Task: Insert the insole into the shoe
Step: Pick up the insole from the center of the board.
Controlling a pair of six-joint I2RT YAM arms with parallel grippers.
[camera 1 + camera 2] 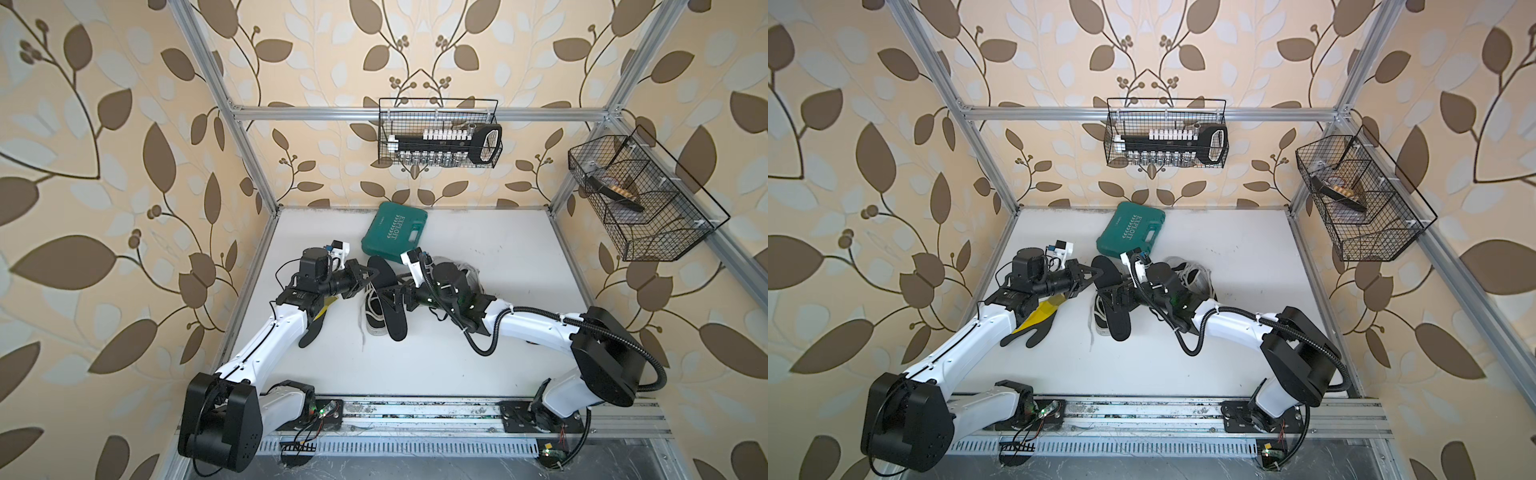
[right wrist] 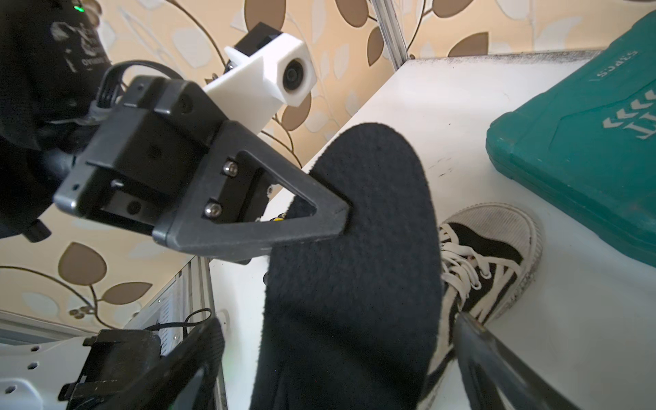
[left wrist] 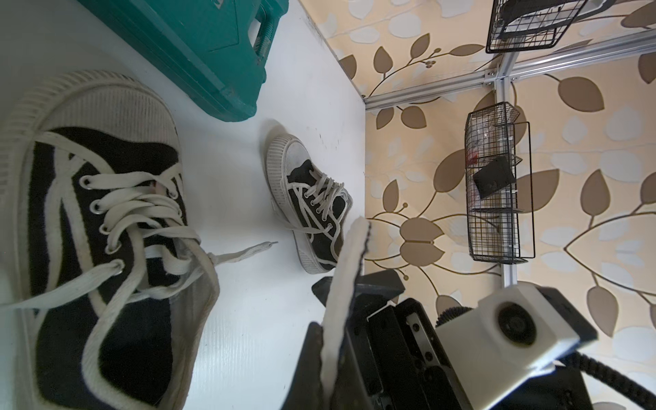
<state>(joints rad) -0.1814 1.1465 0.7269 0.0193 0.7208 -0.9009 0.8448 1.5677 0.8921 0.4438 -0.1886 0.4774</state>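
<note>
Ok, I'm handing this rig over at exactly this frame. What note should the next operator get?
Left gripper: shut on the edge of the insole, near one end.
Right gripper: open, a finger on either side of the insole, not gripping it.
Insole: held over the shoe, lengthwise along it, not inside. Whether its free end rests on anything cannot be told.
Second shoe: stands apart, beyond the right arm, untouched.
Done: insole grasped and brought over the shoe.
Left: steer an end into the shoe's opening, slide it in, and press it flat.
</note>
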